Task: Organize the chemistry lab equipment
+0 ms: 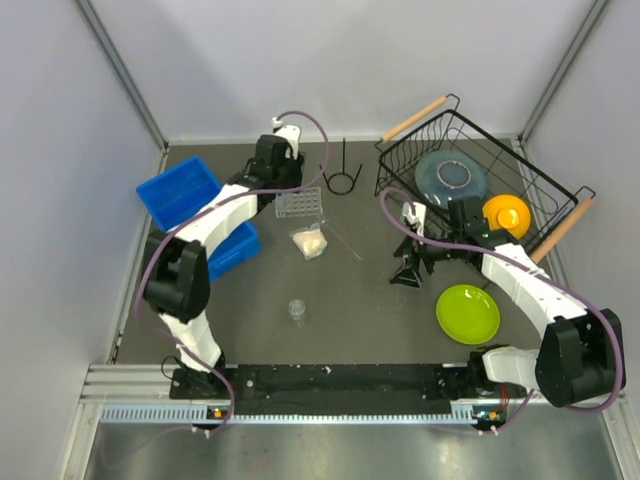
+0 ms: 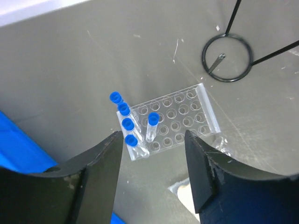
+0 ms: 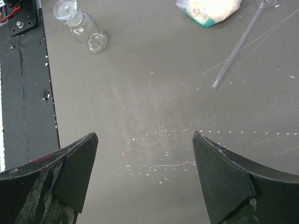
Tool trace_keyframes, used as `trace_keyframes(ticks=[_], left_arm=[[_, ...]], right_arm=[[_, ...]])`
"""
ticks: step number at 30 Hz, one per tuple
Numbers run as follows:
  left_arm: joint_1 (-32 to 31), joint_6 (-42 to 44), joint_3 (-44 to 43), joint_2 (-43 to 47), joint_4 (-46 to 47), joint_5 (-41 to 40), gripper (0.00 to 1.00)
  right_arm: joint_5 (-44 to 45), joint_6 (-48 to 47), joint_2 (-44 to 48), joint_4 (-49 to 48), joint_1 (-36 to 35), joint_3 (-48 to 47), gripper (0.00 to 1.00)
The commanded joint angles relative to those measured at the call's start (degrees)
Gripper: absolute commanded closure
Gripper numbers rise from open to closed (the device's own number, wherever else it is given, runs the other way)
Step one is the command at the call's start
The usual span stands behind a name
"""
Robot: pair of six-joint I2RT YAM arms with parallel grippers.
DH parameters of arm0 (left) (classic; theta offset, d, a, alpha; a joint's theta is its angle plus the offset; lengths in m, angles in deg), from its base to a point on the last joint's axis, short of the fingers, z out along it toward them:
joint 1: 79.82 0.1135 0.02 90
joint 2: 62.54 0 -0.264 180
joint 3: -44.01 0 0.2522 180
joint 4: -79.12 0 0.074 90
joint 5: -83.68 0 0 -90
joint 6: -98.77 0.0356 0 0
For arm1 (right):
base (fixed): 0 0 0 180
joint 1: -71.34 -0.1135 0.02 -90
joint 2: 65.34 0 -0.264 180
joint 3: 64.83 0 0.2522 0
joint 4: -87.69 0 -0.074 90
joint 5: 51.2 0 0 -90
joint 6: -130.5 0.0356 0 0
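**A:** Where is the left tool (image 2: 153, 135)?

**B:** It hangs over the clear grid rack (image 2: 180, 122), near the far edge of the worktop (image 2: 70, 70) and left of centre. Its jaws are spread wide with nothing between them.

**A:** And the blue-capped tubes (image 2: 126, 123)?

**B:** Four are lined up along one short end of the rack. A fifth leans in a hole a little further in.

**A:** The stand?

**B:** The black wire ring stand (image 2: 203, 58) sits near the rack but apart from it, closer to the far edge.

**A:** What about the right tool (image 3: 145, 135)?

**B:** It is released too, jaws wide over bare worktop on the right-hand side, holding nothing.

**A:** Anything else?

**B:** The cream-filled piece (image 1: 310, 242) lies about mid-worktop, near the rack. The small clear cup (image 1: 297, 309) sits alone toward the near edge, roughly central. In the right wrist view it is standing upright.
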Motion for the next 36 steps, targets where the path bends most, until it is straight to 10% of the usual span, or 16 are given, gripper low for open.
trace_keyframes(ticks=[1, 10, 25, 36], left_arm=[[0.51, -4.25, 3.58, 13.44, 3.26, -0.93, 0.34], [4.98, -12.94, 24.23, 40.26, 3.89, 3.01, 0.01], [12.03, -22.18, 49.90, 77.18, -10.00, 18.05, 0.01], [12.02, -23.16, 48.59, 82.73, -15.45, 18.22, 0.01]], right_arm=[[-0.19, -1.90, -0.52, -0.04, 0.31, -2.44, 0.16], [3.66, 4.08, -3.41, 1.80, -1.08, -6.28, 0.16], [37.24, 18.66, -28.00, 9.90, -19.28, -35.20, 0.14], [43.14, 22.71, -44.63, 7.79, -21.31, -45.85, 0.46]])
